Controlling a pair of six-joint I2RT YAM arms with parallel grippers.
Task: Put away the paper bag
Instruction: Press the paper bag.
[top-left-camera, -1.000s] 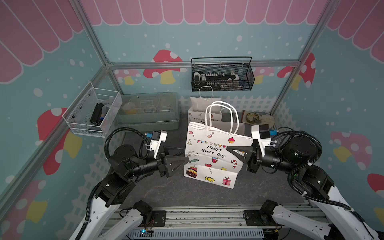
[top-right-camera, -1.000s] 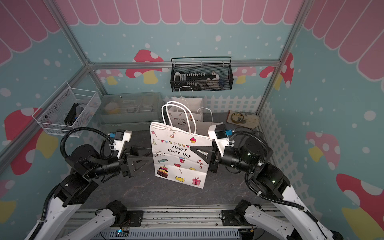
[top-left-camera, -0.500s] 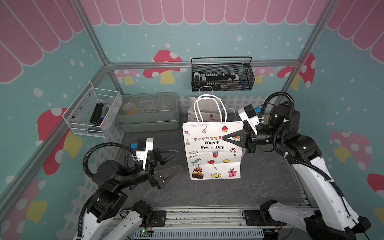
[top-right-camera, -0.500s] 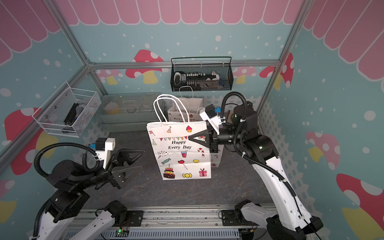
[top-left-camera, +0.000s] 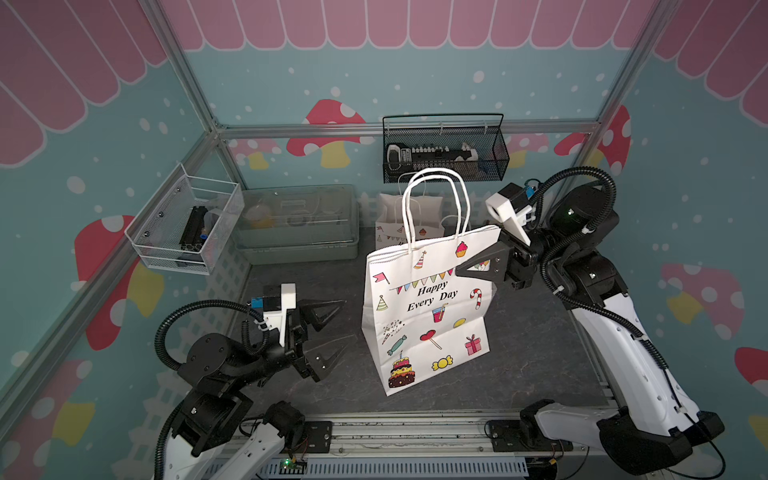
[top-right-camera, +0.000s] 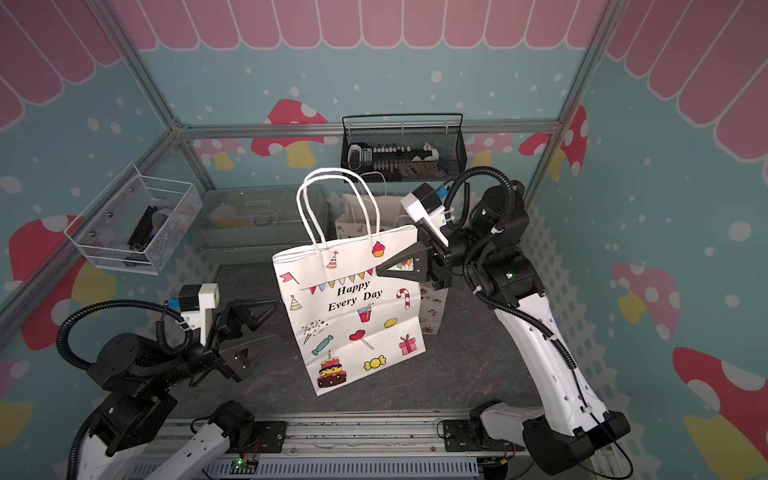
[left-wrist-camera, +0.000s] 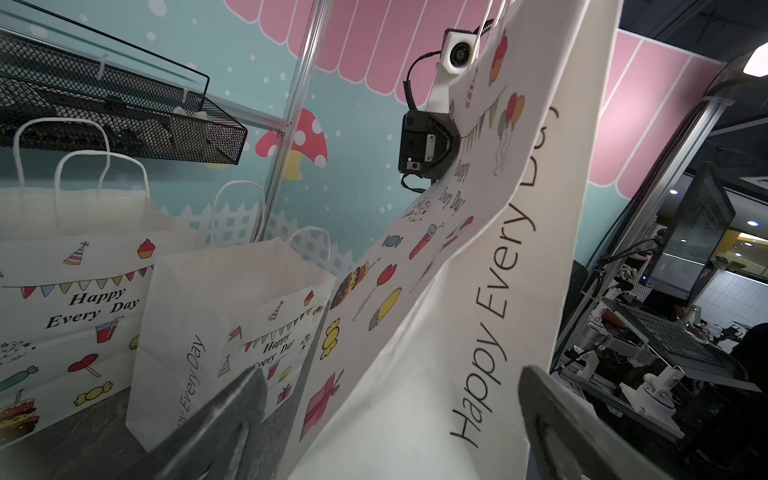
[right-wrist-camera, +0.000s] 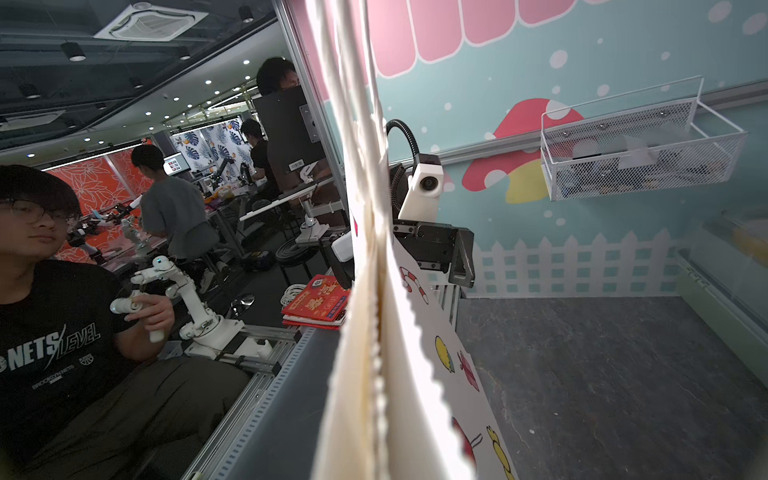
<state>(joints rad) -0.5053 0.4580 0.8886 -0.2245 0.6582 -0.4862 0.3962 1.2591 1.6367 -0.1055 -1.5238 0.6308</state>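
White paper bag (top-left-camera: 428, 307); print of multicoloured pennant bunting, striped party hats, pink cupcake, red-and-white candy cane, red heart lollipop, pink gift and layered cake; black lettering. Black mesh basket (top-left-camera: 444, 172). White mesh basket (top-left-camera: 166, 251). Pale, translucent green bin (top-left-camera: 297, 249). Dark grey mottled tabletop (top-left-camera: 540, 345). Teal walls (top-left-camera: 291, 75) with white dots, red-and-yellow mushrooms, pink scallops.

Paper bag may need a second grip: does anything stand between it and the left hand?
Nothing visible: the open left hand faces the paper bag across bare mat; the right hand grips its upper edge.
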